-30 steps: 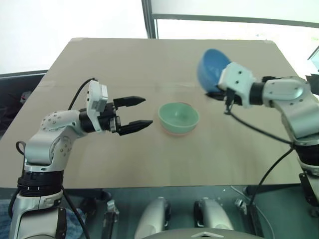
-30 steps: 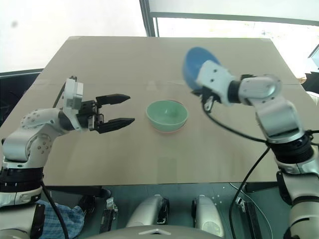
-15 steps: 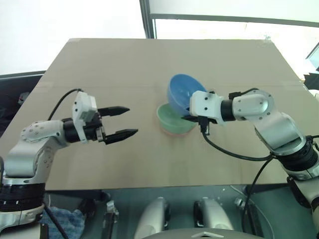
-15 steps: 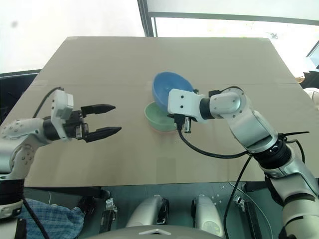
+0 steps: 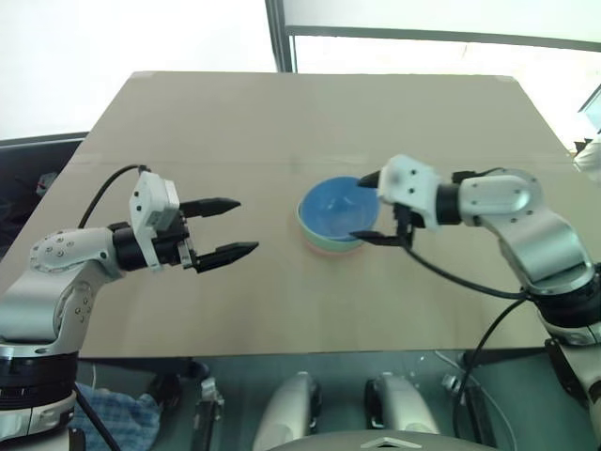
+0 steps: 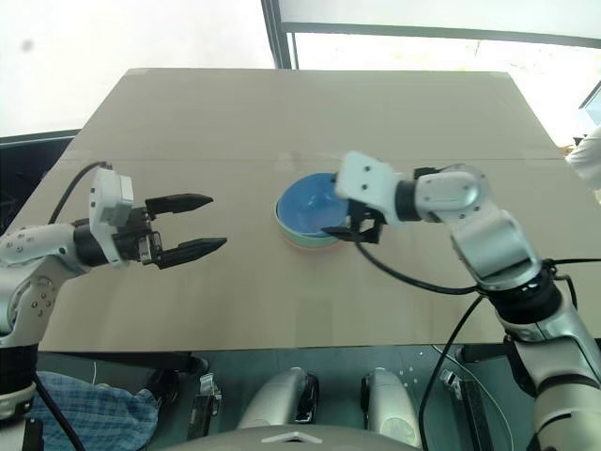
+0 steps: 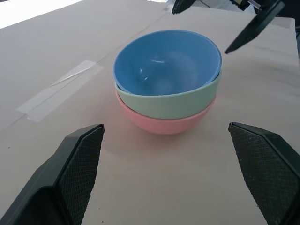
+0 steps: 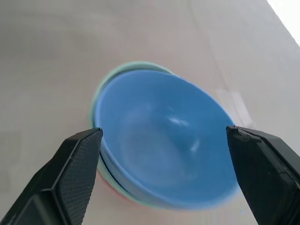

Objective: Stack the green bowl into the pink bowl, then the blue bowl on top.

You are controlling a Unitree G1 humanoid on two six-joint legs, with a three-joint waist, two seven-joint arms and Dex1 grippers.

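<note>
Now that the right hand (image 5: 368,207) has let go, its fingers spread wide around the blue bowl (image 5: 336,206), that bowl sits nested in the green (image 7: 187,105) and pink (image 7: 164,124) ones just ahead; stack looks complete. The left hand (image 5: 230,226) hangs open, well aside.

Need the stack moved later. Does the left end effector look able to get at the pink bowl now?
Probably yes: left end effector is open, facing the pink bowl across bare table.

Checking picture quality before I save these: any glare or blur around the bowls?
Eye views: windows behind the table blown out white. Left wrist view: sharp, small highlights inside the blue bowl. Right wrist view: the blue bowl's near rim soft, the right gripper fingers sharp.
</note>
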